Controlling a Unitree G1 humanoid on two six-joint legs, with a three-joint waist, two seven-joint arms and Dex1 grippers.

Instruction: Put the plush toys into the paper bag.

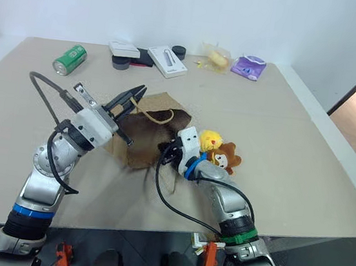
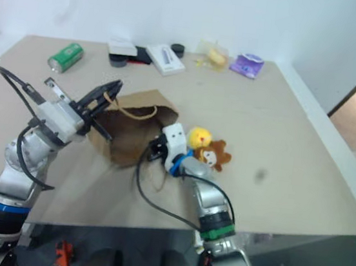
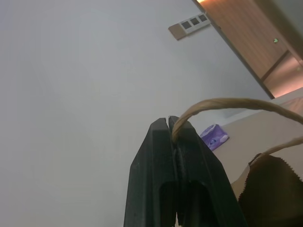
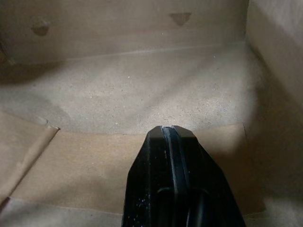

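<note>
Brown paper bag (image 1: 149, 133) is lifted by its handle (image 3: 222, 105) in the closed left gripper (image 1: 137, 93); the closed, empty right gripper (image 4: 168, 128) inside should widen the mouth before taking the plush toys (image 1: 220, 150) just right.

Left arm up on the left side, elbow bent, forearm angled forward and toward the middle, wrist tilted up. Left gripper (image 3: 173, 124) has both black fingers pressed together, pinching a bag handle (image 3: 227, 103) at the tips. Right arm reaches forward across the middle, forearm low and near level, wrist turned slightly left. Right gripper (image 4: 169, 129) sits inside the bag (image 4: 118, 85) mouth, fingers closed flush against each other with nothing between them. Black cable loops off each wrist
</note>
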